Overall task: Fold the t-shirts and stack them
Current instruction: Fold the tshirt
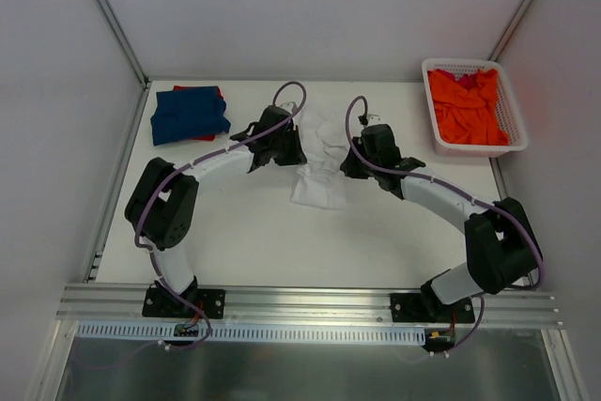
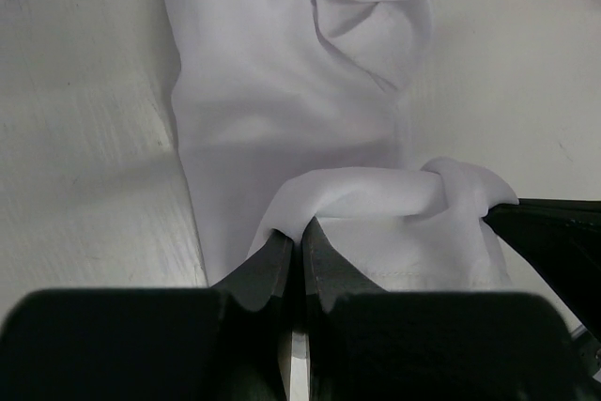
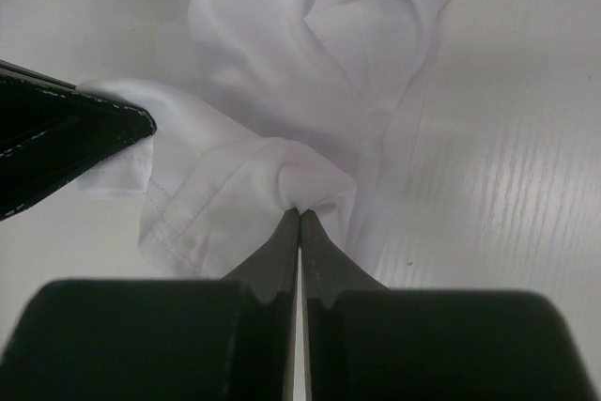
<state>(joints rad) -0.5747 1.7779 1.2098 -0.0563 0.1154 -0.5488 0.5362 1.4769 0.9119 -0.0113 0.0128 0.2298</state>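
Note:
The white t-shirt (image 1: 321, 155) lies crumpled in the middle of the table between my two grippers. My left gripper (image 1: 293, 149) is shut on a fold of its left edge (image 2: 357, 190). My right gripper (image 1: 349, 164) is shut on a fold of its right side (image 3: 310, 180). The dark blue t-shirt (image 1: 190, 113) lies folded at the back left on top of the red t-shirt (image 1: 210, 91), of which only an edge shows. The orange t-shirt (image 1: 467, 106) lies bunched in the white basket (image 1: 515, 119) at the back right.
White walls close the table at the back and both sides. An aluminium rail (image 1: 310, 302) runs along the near edge with both arm bases on it. In each wrist view the other gripper shows as a dark shape at the frame edge (image 3: 56, 143).

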